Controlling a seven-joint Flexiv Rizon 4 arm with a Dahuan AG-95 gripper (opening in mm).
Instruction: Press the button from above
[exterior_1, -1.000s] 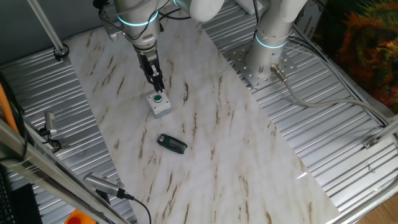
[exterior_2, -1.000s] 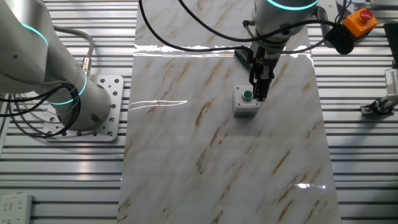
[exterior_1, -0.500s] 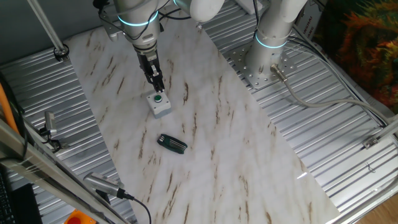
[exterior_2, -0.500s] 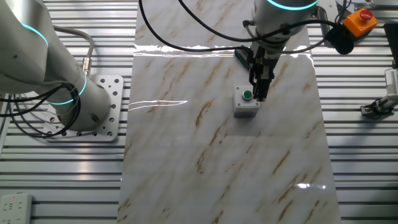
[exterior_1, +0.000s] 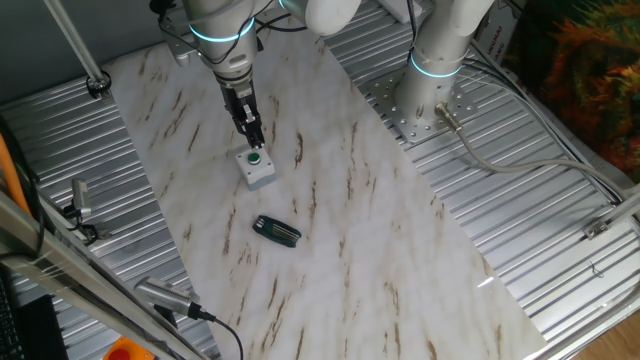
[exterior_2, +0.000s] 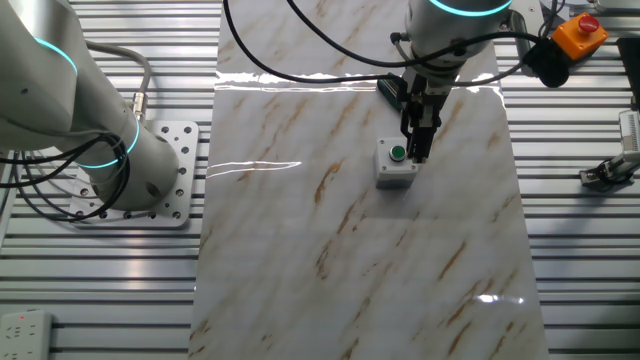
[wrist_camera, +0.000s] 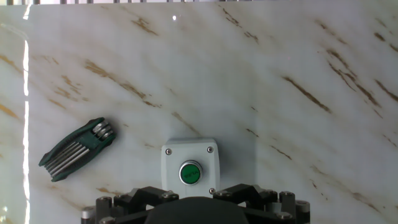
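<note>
The button (exterior_1: 255, 157) is a small round green cap on a light grey cube box (exterior_1: 260, 175) that stands on the marble-patterned sheet. It also shows in the other fixed view (exterior_2: 398, 152) and low in the hand view (wrist_camera: 190, 173). My gripper (exterior_1: 256, 140) points straight down, with its dark fingers together as one narrow bar just over the box top by the green cap (exterior_2: 419, 150). I cannot tell whether the tips touch the cap. The hand view shows only the gripper body (wrist_camera: 198, 211) at the bottom edge.
A flat black-green folding hex-key set (exterior_1: 276, 231) lies on the sheet a short way from the box, to its left in the hand view (wrist_camera: 76, 148). A second arm's base (exterior_1: 437, 70) stands on the ribbed metal table (exterior_1: 540, 230). Cables run along the table's sides.
</note>
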